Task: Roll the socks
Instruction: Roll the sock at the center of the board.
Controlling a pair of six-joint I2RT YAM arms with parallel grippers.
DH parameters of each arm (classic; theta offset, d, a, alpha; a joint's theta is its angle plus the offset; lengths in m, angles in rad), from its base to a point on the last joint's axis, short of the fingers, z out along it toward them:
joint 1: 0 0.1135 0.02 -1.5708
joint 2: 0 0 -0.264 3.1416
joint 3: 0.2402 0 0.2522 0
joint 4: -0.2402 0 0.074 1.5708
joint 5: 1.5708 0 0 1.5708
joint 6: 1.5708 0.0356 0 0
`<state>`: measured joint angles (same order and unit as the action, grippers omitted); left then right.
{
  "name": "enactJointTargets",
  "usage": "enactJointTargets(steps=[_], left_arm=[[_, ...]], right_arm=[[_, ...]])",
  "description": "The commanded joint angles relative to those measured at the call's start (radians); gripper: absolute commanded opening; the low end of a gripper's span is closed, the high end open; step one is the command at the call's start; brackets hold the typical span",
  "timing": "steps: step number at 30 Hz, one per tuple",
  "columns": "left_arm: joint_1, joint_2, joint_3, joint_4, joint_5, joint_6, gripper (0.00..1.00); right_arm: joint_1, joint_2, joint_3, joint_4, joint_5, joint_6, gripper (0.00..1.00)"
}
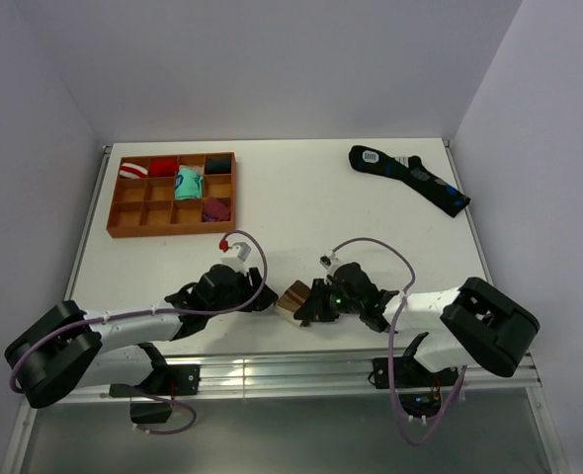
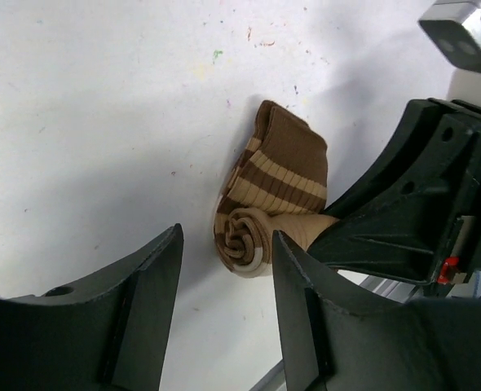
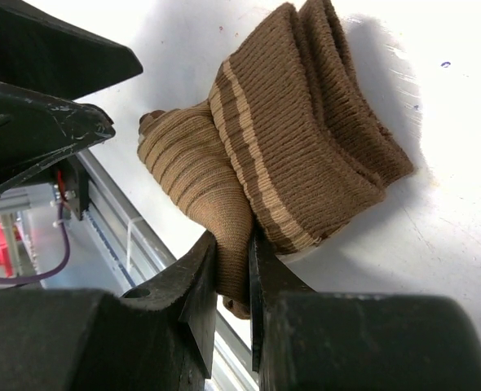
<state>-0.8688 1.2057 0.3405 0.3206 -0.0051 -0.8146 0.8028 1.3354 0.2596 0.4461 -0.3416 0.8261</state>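
One end of the socks (image 3: 306, 147) hides in the pinch of the right gripper (image 3: 232, 265); the left gripper (image 2: 227, 240) stands spread beside them.

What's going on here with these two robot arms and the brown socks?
The two arms are working on the brown striped socks near the front edge of the table. The right gripper is pinching the bundle, while the left gripper stands open right by it, holding nothing. The socks look mostly rolled up.
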Motion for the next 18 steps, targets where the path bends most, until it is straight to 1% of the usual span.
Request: enactJointTargets(steps=[1,5,8,12,13,16,17,18], left_arm=[[0.002,-0.011,-0.024,0.156,0.014,0.063,0.53],[-0.015,0.021,-0.061,0.251,0.010,0.095,0.55],[-0.027,0.032,-0.078,0.279,0.010,0.110,0.56],[-0.033,0.061,-0.081,0.311,0.010,0.132,0.58],[-0.035,0.067,-0.081,0.317,0.010,0.134,0.64],[-0.039,0.091,-0.089,0.360,0.010,0.129,0.65],[-0.042,0.098,-0.096,0.374,0.013,0.127,0.72],[-0.042,0.101,-0.101,0.396,0.020,0.123,0.73]], right_arm=[[-0.028,0.042,-0.033,-0.104,-0.062,-0.008,0.08],[-0.071,0.085,-0.043,-0.054,-0.137,0.007,0.08],[-0.089,0.122,-0.046,-0.029,-0.181,0.019,0.08],[-0.119,0.131,-0.060,-0.021,-0.217,0.027,0.08],[-0.129,0.134,-0.060,-0.020,-0.229,0.028,0.08],[-0.155,0.134,-0.049,-0.055,-0.229,0.011,0.08],[-0.159,0.136,-0.046,-0.061,-0.231,0.007,0.08],[-0.165,0.137,-0.042,-0.066,-0.231,0.007,0.07]])
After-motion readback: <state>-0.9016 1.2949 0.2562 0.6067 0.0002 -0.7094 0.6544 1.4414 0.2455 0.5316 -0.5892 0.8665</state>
